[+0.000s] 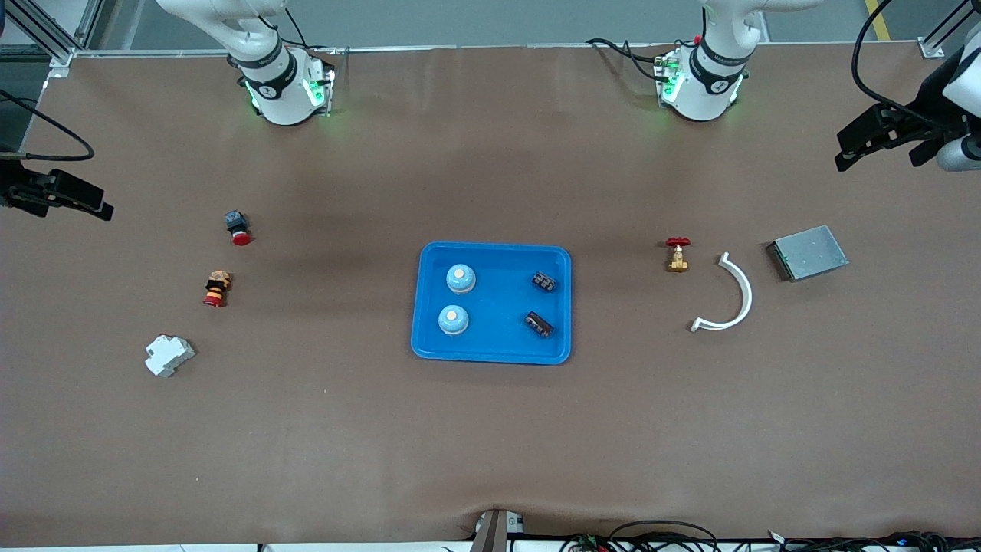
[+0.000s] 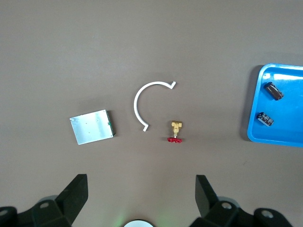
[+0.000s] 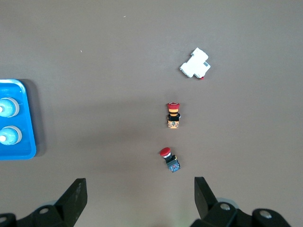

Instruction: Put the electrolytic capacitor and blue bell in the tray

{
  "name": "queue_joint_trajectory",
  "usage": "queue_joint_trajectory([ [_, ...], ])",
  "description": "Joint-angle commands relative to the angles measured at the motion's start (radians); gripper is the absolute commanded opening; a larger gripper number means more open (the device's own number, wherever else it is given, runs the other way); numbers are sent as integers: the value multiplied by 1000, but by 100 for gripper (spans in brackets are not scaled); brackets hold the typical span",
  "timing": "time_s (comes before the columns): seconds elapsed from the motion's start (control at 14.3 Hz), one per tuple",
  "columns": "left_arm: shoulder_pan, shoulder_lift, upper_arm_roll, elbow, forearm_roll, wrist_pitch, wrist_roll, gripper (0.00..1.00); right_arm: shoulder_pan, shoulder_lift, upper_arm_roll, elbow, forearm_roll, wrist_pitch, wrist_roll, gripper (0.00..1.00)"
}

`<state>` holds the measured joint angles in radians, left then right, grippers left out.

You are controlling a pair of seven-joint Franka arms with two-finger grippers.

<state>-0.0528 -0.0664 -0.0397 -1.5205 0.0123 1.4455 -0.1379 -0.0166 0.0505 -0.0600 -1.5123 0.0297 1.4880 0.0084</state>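
The bright-blue tray (image 1: 497, 345) lies at the table's middle. In it sit two blue bells (image 1: 460, 279) (image 1: 453, 320) toward the right arm's end and two dark electrolytic capacitors (image 1: 544, 281) (image 1: 539, 323) toward the left arm's end. The left wrist view shows the tray's edge (image 2: 252, 118) and both capacitors (image 2: 273, 90) (image 2: 265, 118). The right wrist view shows the tray's edge (image 3: 29, 118) and both bells (image 3: 7, 107) (image 3: 9, 136). My left gripper (image 1: 858, 147) (image 2: 142, 189) is open and empty, high over the left arm's end. My right gripper (image 1: 80, 201) (image 3: 140, 191) is open and empty, high over the right arm's end.
Toward the left arm's end lie a brass valve with a red handle (image 1: 677, 254), a white curved clip (image 1: 730, 295) and a grey metal box (image 1: 809, 252). Toward the right arm's end lie two red push buttons (image 1: 237, 227) (image 1: 217, 288) and a white breaker (image 1: 168, 355).
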Motion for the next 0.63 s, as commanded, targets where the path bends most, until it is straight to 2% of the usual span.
queue_joint_trajectory([
  [0.0,-1,-1,3,19,0,-17,-3,100,-22,-37,17,-37,15,12,10,100],
  [0.56,-7,16,-3,19,3,-17,-6,100,-16,-38,20,-37,15,18,-31,100],
])
